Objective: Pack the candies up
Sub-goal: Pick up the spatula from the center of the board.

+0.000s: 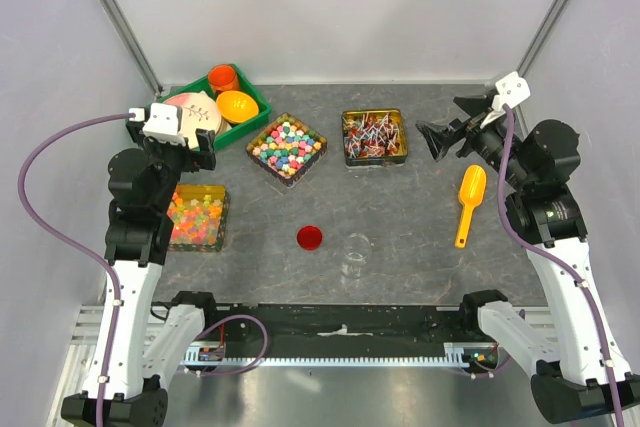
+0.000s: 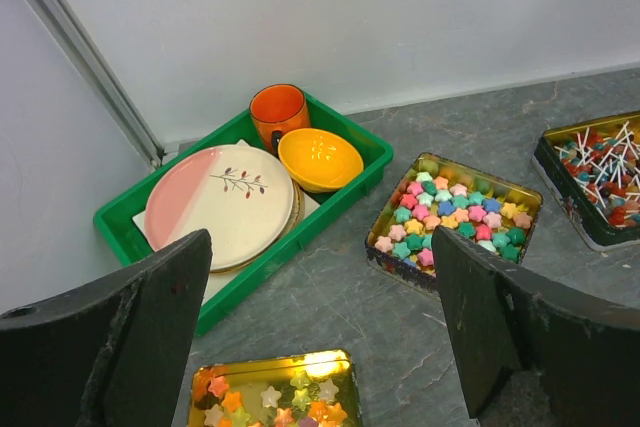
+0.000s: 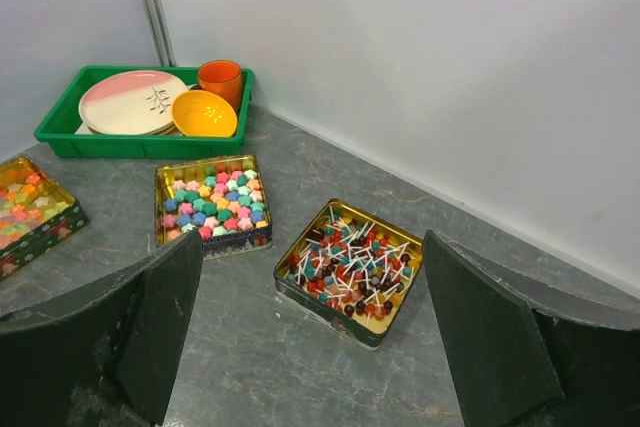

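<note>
Left hand (image 1: 190, 147) hangs wide open with nothing in it, at 9 o'clock of the worktop (image 1: 420, 237), over the gap between the green tray (image 1: 252, 115) and the tin of red-orange gummy pieces (image 1: 197, 217). Right hand (image 1: 433, 139) is spread just as wide and empty, at 2 o'clock. Its fingers point toward 9 o'clock at the lollipop tin (image 1: 375, 137) just beside it.

The candies (image 1: 287, 147), pastel star pieces, fill a square gold tin (image 2: 400, 269) at 10 to 11 o'clock from the worktop's middle, between the tray and the lollipop tin, at 3 o'clock from the left hand.

The tray, at 11 o'clock, carries a pink-and-white plate (image 2: 220, 202), an orange cup (image 1: 222, 77) and a yellow bowl (image 1: 237, 105). Near the middle lies a red disc (image 1: 310, 237), with a clear container (image 1: 355, 247) at its 3 o'clock. A yellow scoop (image 1: 468, 202) lies at 6 o'clock from the right hand.
</note>
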Controlling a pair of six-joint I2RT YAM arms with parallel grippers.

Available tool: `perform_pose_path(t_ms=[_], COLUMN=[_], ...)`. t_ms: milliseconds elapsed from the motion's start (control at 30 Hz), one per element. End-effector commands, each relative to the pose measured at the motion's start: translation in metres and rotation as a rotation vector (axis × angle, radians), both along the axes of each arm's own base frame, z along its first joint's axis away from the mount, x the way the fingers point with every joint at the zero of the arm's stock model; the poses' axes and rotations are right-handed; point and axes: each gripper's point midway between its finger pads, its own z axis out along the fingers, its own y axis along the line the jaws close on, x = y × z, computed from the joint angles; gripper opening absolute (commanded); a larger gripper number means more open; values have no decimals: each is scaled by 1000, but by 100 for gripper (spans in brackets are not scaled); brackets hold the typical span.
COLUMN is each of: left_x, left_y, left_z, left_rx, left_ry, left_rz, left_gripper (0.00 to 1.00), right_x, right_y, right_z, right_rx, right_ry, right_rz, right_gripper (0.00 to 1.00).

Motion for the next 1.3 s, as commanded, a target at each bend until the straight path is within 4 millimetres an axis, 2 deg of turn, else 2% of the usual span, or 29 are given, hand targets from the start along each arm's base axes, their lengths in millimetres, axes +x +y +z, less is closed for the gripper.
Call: perform_pose_path(t_ms=[0,300,533,833,1267], left_x=[-1,0,-4,-6,-1], left_y=[3,-6,-31,-49,-55], left_z=[12,7,-6,-21,-41], left_rx=[-24,-20,22,73,87], left_ry=[-39,-26,7,41,97], left_rz=[15,-32,-189,-310,-356], left_gripper=[98,98,98,99,99], right_x=[-5,-4,-8,-14,-5], right_y=[3,7,16,29,29], right_z=[10,3,-8,-24,-35], right_rx=[10,-25,-73,-119,-111], right_ry=[-39,-51,-55,-47,-5], right_rz=[26,51,127,228,221], right_gripper=[98,98,98,98,98])
